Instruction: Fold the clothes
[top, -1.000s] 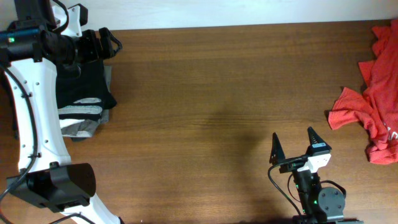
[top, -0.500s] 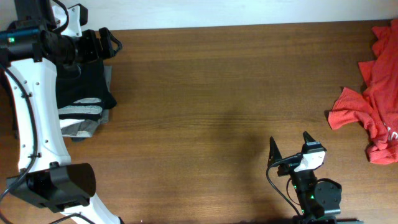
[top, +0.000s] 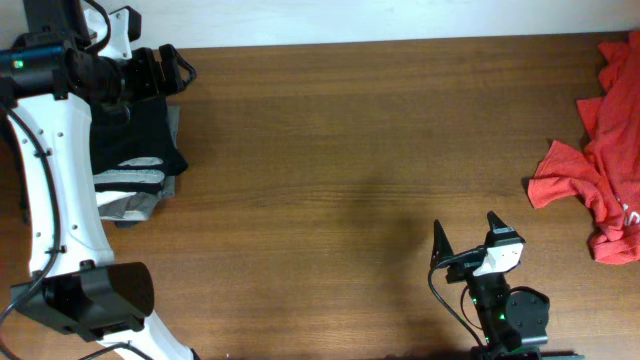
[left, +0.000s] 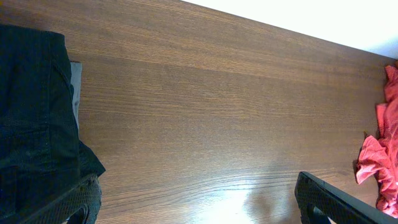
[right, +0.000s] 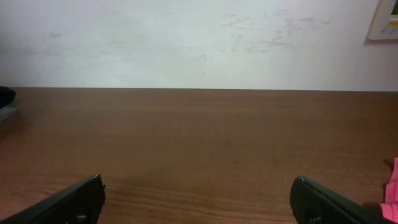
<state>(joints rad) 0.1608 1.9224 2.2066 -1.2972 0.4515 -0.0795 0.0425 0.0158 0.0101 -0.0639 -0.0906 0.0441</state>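
A stack of folded clothes lies at the table's far left: black on top, with a grey piece with a white stripe under it. My left gripper hovers open at the stack's far edge and holds nothing. In the left wrist view the black garment fills the left side, and my left gripper stands wide over bare wood. A crumpled red-orange garment lies at the far right. My right gripper is open and empty near the front edge, well left of that garment.
The brown wooden table runs between the stack and the red-orange garment. A pale wall stands behind the far edge. The left arm's white links run down the left side beside the stack.
The right gripper has moved down a little toward the table and now holds still. The left arm and the clothes have not moved.
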